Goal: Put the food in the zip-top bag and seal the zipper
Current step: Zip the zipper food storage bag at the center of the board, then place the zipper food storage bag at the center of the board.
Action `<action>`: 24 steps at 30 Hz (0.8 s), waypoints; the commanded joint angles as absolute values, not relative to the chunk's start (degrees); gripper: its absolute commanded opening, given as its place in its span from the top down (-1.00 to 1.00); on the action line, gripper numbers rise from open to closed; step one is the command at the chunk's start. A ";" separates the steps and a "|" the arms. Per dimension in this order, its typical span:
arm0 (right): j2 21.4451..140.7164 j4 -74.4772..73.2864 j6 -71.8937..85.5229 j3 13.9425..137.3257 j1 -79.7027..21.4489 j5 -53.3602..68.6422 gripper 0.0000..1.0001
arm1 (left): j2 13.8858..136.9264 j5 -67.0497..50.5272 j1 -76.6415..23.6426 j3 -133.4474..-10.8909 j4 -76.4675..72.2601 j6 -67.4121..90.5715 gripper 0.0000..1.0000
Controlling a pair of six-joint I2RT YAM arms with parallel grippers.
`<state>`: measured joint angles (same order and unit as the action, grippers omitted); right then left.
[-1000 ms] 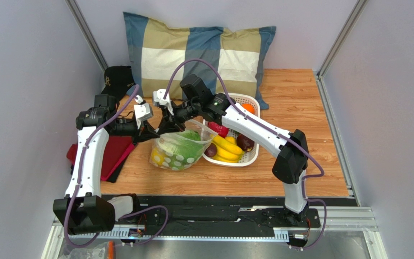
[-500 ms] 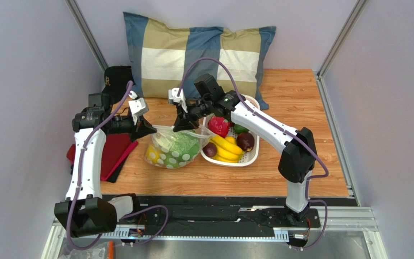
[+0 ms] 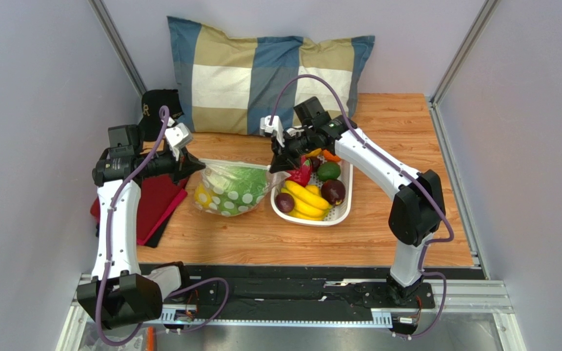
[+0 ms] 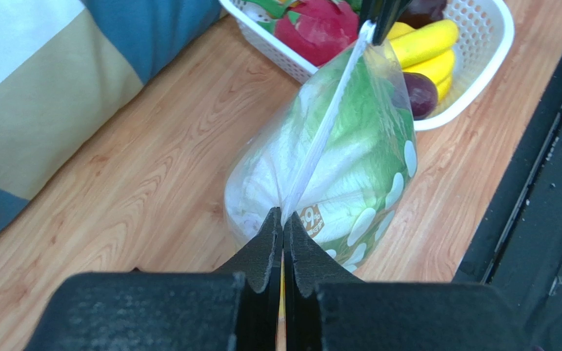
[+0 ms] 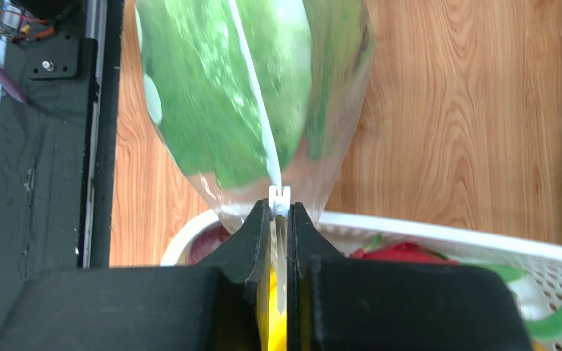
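The clear zip-top bag (image 3: 231, 191) with white oval spots stands on the table between my grippers, holding green lettuce (image 4: 350, 157) and a yellow lemon (image 3: 202, 197). Its zipper (image 4: 326, 124) is stretched taut in a straight closed line from one gripper to the other. My left gripper (image 3: 191, 165) is shut on the zipper's left end (image 4: 282, 219). My right gripper (image 3: 279, 162) is shut on the white slider at the zipper's right end (image 5: 279, 199), over the basket's left rim. The bag shows blurred in the right wrist view (image 5: 247, 95).
A white slotted basket (image 3: 339, 212) right of the bag holds bananas, a red dragon fruit, a green fruit and dark fruits. A blue and tan pillow (image 3: 262, 73) lies at the back. Red cloth (image 3: 156, 208) and a black cap (image 3: 158, 106) lie at left.
Both grippers moved apart, the right one rightward along the zipper to the basket rim, the left one leftward. The bag's open mouth has drawn shut into a taut line.
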<state>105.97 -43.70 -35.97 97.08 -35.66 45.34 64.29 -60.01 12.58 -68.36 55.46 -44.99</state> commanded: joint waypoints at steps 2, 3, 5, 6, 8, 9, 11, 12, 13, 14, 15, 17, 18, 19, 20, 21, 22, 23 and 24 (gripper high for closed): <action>103.45 -51.50 -40.78 95.10 -31.56 39.29 1.00 | 61.96 -56.78 14.68 -67.94 46.15 -39.91 1.00; 103.19 -52.20 -41.22 94.84 -31.20 38.94 1.00 | 61.88 -56.43 14.59 -67.77 45.53 -39.64 1.00; 102.75 -52.73 -42.18 94.13 -30.33 38.32 1.00 | 61.88 -54.33 14.68 -67.24 43.60 -38.50 1.00; 102.66 -53.08 -42.45 93.96 -30.06 38.15 1.00 | 61.88 -52.75 14.85 -67.06 42.90 -38.06 1.00; 102.31 -53.52 -42.80 93.78 -29.18 37.62 1.00 | 61.96 -51.51 14.85 -66.54 41.14 -37.36 1.00; 102.30 -53.79 -42.80 93.87 -28.92 37.70 1.00 | 62.14 -50.89 14.94 -66.45 40.70 -37.18 1.00; 102.39 -53.96 -42.28 94.22 -28.57 37.97 1.00 | 62.14 -50.80 14.94 -66.18 39.55 -36.22 1.00; 102.39 -53.88 -41.67 95.00 -28.56 38.06 1.00 | 62.40 -50.54 15.03 -66.09 39.12 -35.78 1.00; 102.48 -53.96 -41.31 95.71 -28.56 38.32 1.00 | 62.58 -50.28 15.03 -66.01 38.15 -35.16 1.00; 102.92 -53.70 -40.79 96.32 -28.56 38.49 1.00 | 62.75 -49.84 14.94 -65.92 37.54 -34.46 1.00; 103.27 -53.44 -39.65 98.33 -28.56 38.41 1.00 | 63.19 -48.18 14.94 -65.83 36.66 -33.84 1.00; 104.93 -53.09 -38.59 100.62 -28.56 38.06 1.00 | 63.63 -46.50 15.03 -65.22 32.80 -31.48 1.00; 105.81 -52.74 -37.71 102.90 -28.48 37.88 1.00 | 64.42 -45.89 14.94 -65.13 31.57 -31.12 1.00; 106.69 -52.56 -37.27 104.40 -28.48 37.45 1.00 | 65.03 -45.53 14.94 -65.30 29.38 -30.07 1.00; 107.48 -51.86 -36.92 105.81 -28.39 36.22 1.00 | 65.82 -45.09 15.03 -65.56 28.22 -29.36 1.00; 109.49 -51.33 -36.31 107.21 -28.30 35.60 1.00 | 67.92 -43.96 14.94 -66.00 27.08 -28.75 1.00; 110.47 -50.89 -34.73 110.53 -28.13 35.16 1.00 | 69.33 -43.60 15.03 -67.22 25.07 -27.09 1.00; 111.78 -50.11 -34.02 112.13 -27.78 34.37 1.00 | 70.91 -43.16 14.94 -68.11 24.18 -26.20 1.00; 114.23 -49.84 -33.14 114.06 -27.69 33.76 1.00 | 74.50 -42.81 14.77 -69.07 23.30 -25.15 1.00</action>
